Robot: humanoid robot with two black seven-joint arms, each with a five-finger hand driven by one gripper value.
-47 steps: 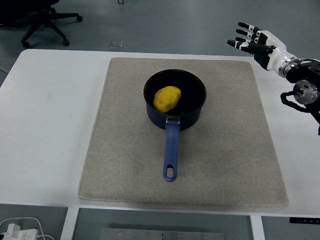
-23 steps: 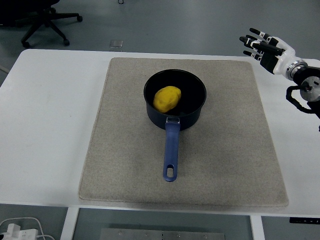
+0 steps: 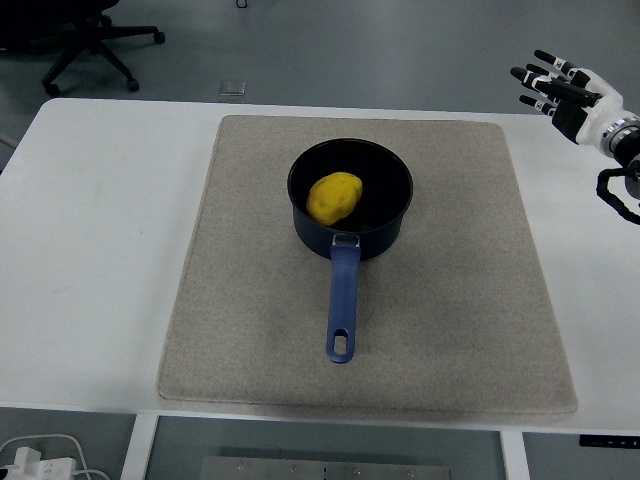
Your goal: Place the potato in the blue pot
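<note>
Only the right hand (image 3: 572,90) has moved: over the last second it has slid steadily toward the picture's right edge and slightly upward, so that it now sits over the table's far right corner with much of its forearm already out of the picture. Nothing else has shifted.

The white table (image 3: 100,220) fills the view, and on it lies the grey mat (image 3: 240,330), squared to the table edges and in the same place as before. Near the middle of the mat, a little toward its far side, stands the blue pot (image 3: 350,200), upright, its dark bowl open to the camera and its blue handle (image 3: 342,300) pointing straight back toward the near edge. Inside the bowl, lying on the bottom toward the left wall, is the potato (image 3: 334,196), yellow and whole, well below the rim.

Also in view is the right hand itself: its fingers are spread and extended, and it carries nothing. It is well apart from the pot, with bare mat and table between them. The left arm does not show at all.

As for the task, the potato is already in the pot, and an empty hand drawing off to the side reads as a retreat after release. I judge the job done, with nothing left but for the arm to clear the table.
</note>
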